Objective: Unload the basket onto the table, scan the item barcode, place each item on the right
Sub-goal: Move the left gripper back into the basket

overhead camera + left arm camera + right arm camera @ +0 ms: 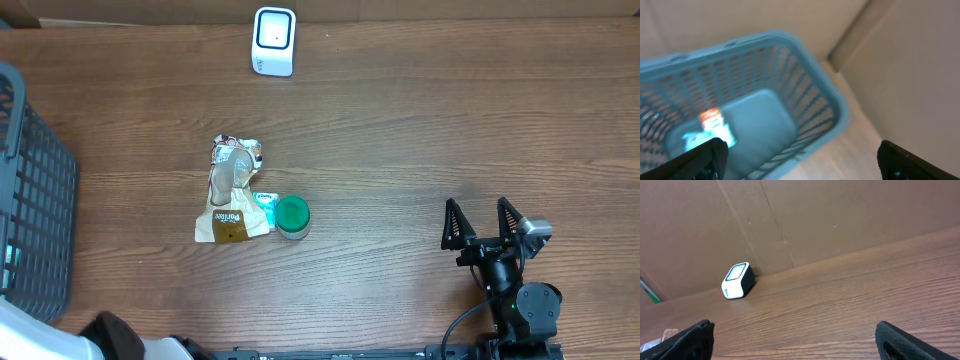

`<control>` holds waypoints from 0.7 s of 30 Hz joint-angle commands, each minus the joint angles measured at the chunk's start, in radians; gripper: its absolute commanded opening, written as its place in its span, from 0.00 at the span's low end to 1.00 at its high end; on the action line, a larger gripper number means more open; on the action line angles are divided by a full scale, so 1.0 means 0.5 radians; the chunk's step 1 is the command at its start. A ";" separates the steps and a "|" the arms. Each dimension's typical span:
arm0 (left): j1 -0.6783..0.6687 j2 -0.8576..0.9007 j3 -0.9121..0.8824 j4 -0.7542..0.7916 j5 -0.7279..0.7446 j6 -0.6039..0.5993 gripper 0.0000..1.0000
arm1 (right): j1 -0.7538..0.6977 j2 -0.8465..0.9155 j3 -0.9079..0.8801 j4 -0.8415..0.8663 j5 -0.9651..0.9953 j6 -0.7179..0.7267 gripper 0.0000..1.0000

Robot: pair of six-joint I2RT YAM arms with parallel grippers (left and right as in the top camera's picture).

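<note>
The white barcode scanner (272, 40) stands at the table's far edge and also shows in the right wrist view (736, 280). Mid-table lie a brown and white snack bag (232, 190), a small teal packet (264, 200) and a green-lidded jar (292, 216), all touching. My right gripper (485, 222) hangs above the table at the front right, open and empty (797, 342). My left gripper (800, 160) hangs open and empty over the basket (815, 95). In that basket lies a blurred teal and orange package (712, 129).
The dark mesh basket (35, 200) takes up the left edge of the table. A cardboard wall (840, 215) runs behind the scanner. Part of the left arm (120, 338) shows at the front left corner.
</note>
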 commanded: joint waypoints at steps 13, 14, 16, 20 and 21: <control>0.307 0.690 -0.034 -0.443 -0.438 -0.056 0.73 | 0.009 -0.014 -0.021 0.010 0.018 -0.005 1.00; 0.307 0.707 -0.035 -0.441 -0.443 -0.055 0.73 | 0.009 -0.014 -0.021 0.010 0.018 -0.005 1.00; 0.307 0.753 -0.046 -0.439 -0.481 -0.056 0.73 | 0.009 -0.014 -0.021 0.010 0.018 -0.005 1.00; 0.307 0.816 -0.080 -0.417 -0.554 -0.056 0.73 | 0.009 -0.014 -0.021 0.010 0.018 -0.005 1.00; 0.311 0.818 -0.100 -0.397 -0.570 -0.055 0.73 | 0.009 -0.014 -0.021 0.010 0.018 -0.005 1.00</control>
